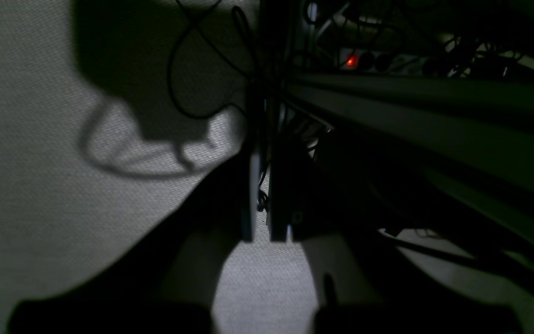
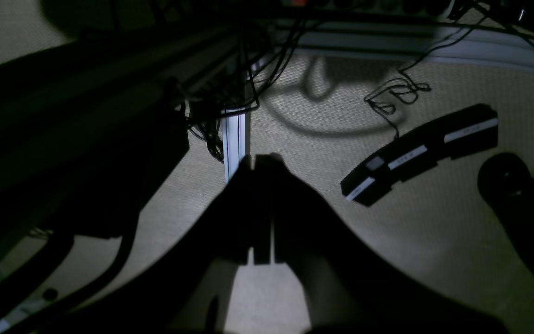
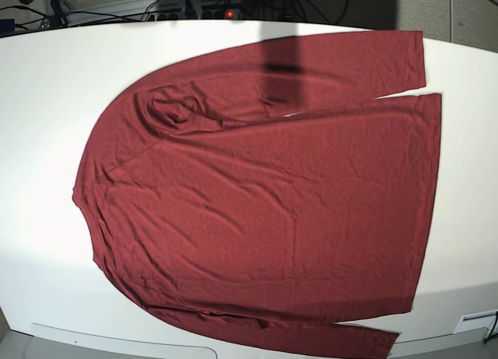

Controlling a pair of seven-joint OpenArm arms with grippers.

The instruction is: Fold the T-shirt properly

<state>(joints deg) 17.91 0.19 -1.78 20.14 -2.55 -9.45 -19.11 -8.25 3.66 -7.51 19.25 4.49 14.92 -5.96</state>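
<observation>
In the base view the T-shirt (image 3: 264, 203), dark red with long sleeves, lies spread flat over most of the white table (image 3: 47, 102). Its neck points left and its hem right, one sleeve runs along the far edge, and the other hangs at the near edge. Neither arm appears in that view. Both wrist views look down at the floor beside the table. My left gripper (image 1: 261, 162) shows only a narrow slit between its dark fingers, with nothing in it. My right gripper (image 2: 254, 162) is shut and empty.
A shadow band crosses the far sleeve. Under the table are an aluminium leg (image 2: 235, 139), tangled cables (image 2: 394, 95), a black power strip (image 2: 420, 155) on the carpet, and another strip with a red light (image 1: 350, 60). A dark round object (image 2: 503, 178) sits at the right.
</observation>
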